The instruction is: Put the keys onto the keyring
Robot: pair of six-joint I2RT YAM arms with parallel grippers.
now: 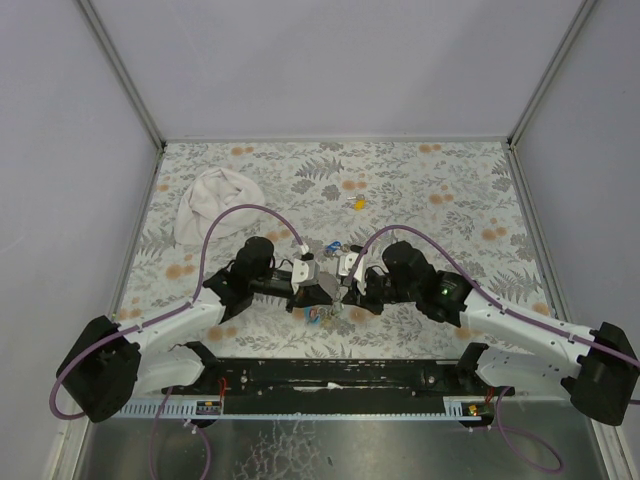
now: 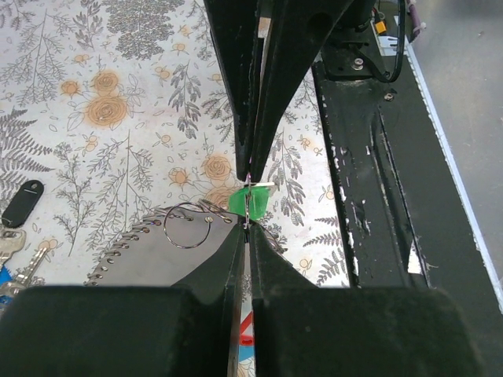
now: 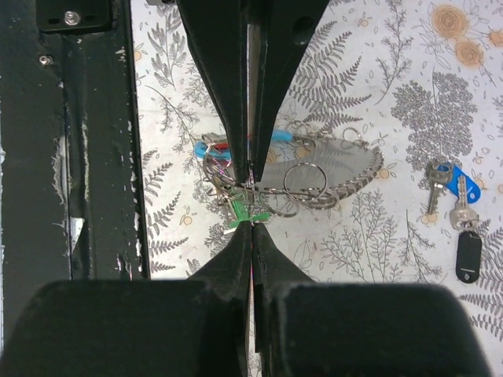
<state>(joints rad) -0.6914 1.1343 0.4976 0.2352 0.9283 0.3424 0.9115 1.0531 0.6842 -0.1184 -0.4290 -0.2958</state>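
My left gripper [image 2: 247, 229] is shut on a metal ring of the keyring [image 2: 126, 245], right at the green key [image 2: 251, 201]. My right gripper [image 3: 251, 223] comes from the opposite side and is shut on the green key's head [image 3: 247, 210]. The two grippers meet tip to tip over the near middle of the table, the left gripper [image 1: 325, 296] beside the right gripper [image 1: 343, 292]. The keyring's coil [image 3: 346, 169], light-blue piece [image 3: 280, 140] and red bit [image 3: 221, 147] lie under them. The blue key [image 3: 460, 182] and black key [image 3: 468, 255] lie together to the side. The yellow key [image 1: 357, 203] lies farther back.
A white cloth bundle [image 1: 214, 205] lies at the back left of the flowered table. The black base rail [image 2: 369, 157] runs along the near edge, close beside both grippers; it also shows in the right wrist view [image 3: 78, 157].
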